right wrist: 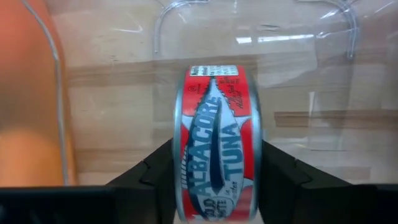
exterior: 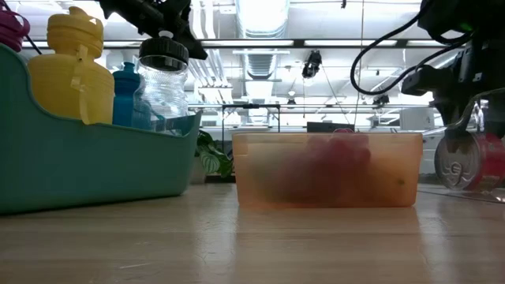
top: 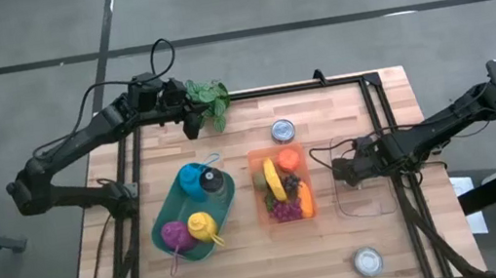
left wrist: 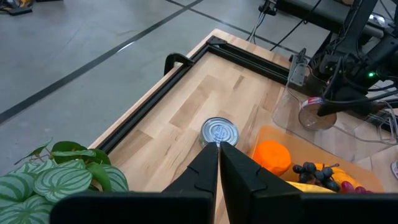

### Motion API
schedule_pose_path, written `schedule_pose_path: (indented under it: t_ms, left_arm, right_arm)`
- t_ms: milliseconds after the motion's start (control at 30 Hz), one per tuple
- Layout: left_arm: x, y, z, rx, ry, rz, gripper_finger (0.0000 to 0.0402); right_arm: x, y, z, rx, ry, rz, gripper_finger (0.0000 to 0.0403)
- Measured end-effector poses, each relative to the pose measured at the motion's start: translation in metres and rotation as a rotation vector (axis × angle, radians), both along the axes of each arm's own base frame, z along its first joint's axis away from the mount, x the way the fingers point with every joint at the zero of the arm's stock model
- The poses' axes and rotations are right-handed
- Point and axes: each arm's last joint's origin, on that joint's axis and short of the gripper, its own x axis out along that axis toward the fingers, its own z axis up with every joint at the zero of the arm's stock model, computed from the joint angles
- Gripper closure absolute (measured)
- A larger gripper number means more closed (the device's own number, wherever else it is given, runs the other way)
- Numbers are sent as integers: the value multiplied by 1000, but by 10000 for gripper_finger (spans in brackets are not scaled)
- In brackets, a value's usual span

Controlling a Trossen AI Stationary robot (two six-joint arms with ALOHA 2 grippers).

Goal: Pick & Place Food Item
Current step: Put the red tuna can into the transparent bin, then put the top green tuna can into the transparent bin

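Butcher-block table (top: 248, 267) with black rail frame, grey floor around. Right gripper (right wrist: 214, 168) over clear tray (top: 368, 202) at right, fingers either side of tuna can (right wrist: 216, 158) held on edge (label reads albacore tuna). Left gripper (left wrist: 219, 163) pressed together, empty, hovering at far left edge beside plant (top: 208, 99). Orange bin (top: 282, 185) of food at centre, teal tray (top: 165, 232) of bottles left. Low view: ceiling lights, open workshop behind.

Dark jointed arms (top: 81, 144), seemingly black cables (top: 161, 48)
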Motion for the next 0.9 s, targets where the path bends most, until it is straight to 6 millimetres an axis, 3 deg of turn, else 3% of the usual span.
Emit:
schedule_pose_path:
  t_ms: [167, 900]
  left_arm:
    - [0, 0, 0, 0, 0, 0, 380]
    - [0, 0, 0, 0, 0, 0, 380]
  right_arm:
    - [0, 0, -1, -2, 7, 8, 202]
    - [-1, -1, 9, -29, -42, 27, 97]
